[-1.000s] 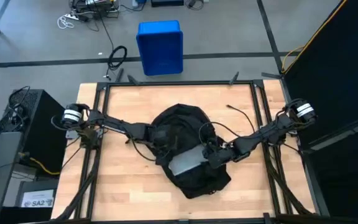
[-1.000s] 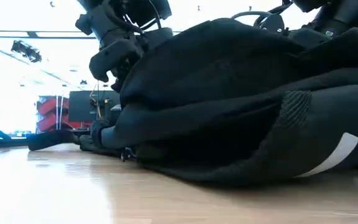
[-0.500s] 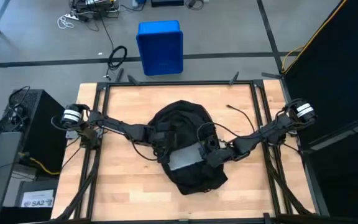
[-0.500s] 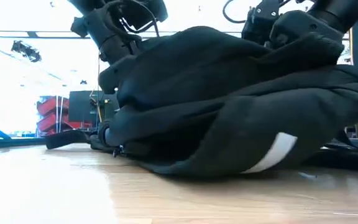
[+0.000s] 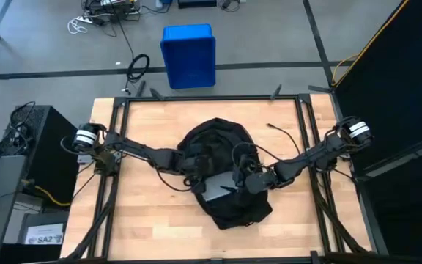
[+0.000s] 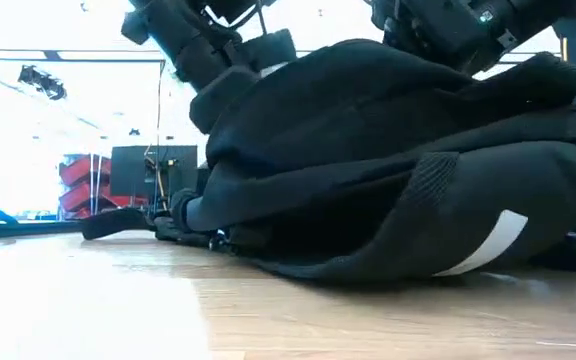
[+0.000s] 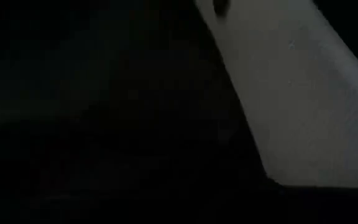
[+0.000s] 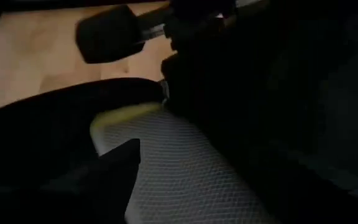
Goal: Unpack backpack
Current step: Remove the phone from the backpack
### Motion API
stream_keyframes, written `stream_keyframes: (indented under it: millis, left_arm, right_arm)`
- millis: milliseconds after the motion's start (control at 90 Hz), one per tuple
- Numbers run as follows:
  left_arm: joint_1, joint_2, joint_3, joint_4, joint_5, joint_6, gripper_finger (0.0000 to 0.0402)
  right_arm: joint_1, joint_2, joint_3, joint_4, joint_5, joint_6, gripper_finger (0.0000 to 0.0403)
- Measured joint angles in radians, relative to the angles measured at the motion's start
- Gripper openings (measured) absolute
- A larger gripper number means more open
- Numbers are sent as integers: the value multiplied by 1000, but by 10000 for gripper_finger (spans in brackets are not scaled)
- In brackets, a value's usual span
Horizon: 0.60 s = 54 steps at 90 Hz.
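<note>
Shifted backpack, one; two pincers inside.

Black soft backpack, flat mid-table, white stripe on side.

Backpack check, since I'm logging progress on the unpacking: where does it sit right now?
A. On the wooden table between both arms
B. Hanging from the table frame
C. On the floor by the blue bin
A: the backpack lies on the wooden table, with both arms reaching in over it.
</note>
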Motion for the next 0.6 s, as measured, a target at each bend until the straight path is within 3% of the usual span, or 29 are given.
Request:
stream_keyframes:
  millis: [444,600]
  left_arm:
    - [-56,-4,150,-167,-125,58,0]
    - [-107,-27,209,-380,-295,45,0]
  right_arm:
    - [-11,0,0,-55,4,-28,273]
    - [-11,0,0,-59,30,-110,256]
